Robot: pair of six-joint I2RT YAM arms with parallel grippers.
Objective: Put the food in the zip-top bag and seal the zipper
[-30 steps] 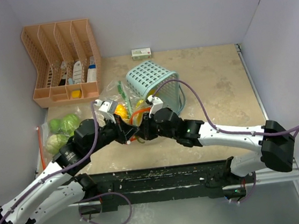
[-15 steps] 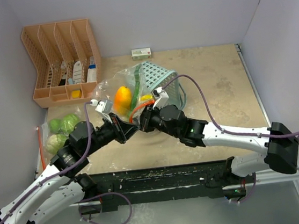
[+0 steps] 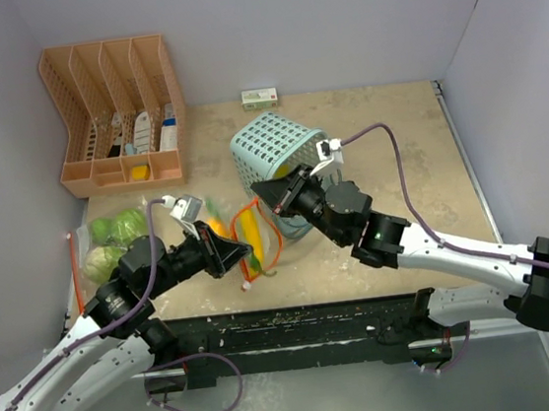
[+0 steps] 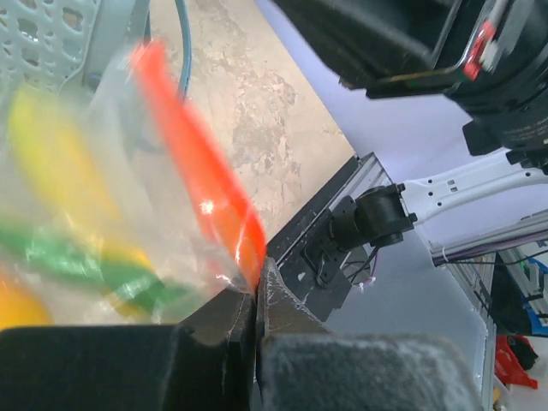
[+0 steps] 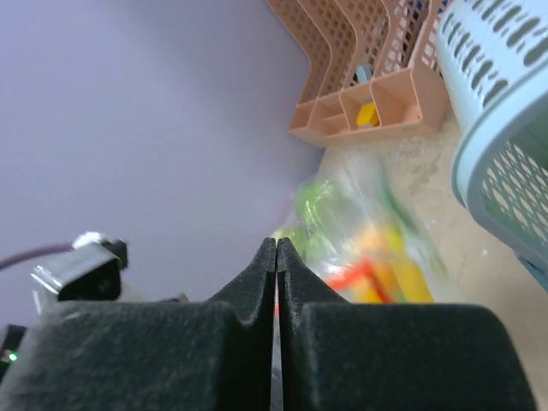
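Well off to the left of my left pincer, the three cabbages [image 3: 117, 231] lie outside the bag I hold. An orange strip runs beside them, and I cannot tell whether a second bag wraps them.

The left pincer [image 3: 246, 258] is clamped tight on a corner of the zip-top bag [image 3: 250, 230]. Clear film is nipped between its tips, and the orange zipper strip [image 4: 205, 188] starts right at them and runs up and away. Just ahead of those tips, inside the film, I see an orange fruit [image 3: 220, 230], a yellow fruit [image 4: 60, 145] and a green chili [image 4: 94, 267], all blurred in the wrist view.

To the right of the bag hangs the right pincer [image 3: 258, 190], closed fingertip to fingertip with nothing visible between. The bag lies below and ahead of it, and the teal basket [image 3: 282, 137] lies on its side just behind it.

I judge the step in hand to be getting a second hold on the bag's mouth. To do it well, I keep the left pinch firm and steady, since that corner anchors everything. I open the right pincer before lowering it, then bring it onto the strip just beyond the left tips. If I am sealing, I catch both lips squarely and draw away from the left pincer along the strip, keeping the film taut. If the cabbages must go in first, I take one lip only and spread the mouth.
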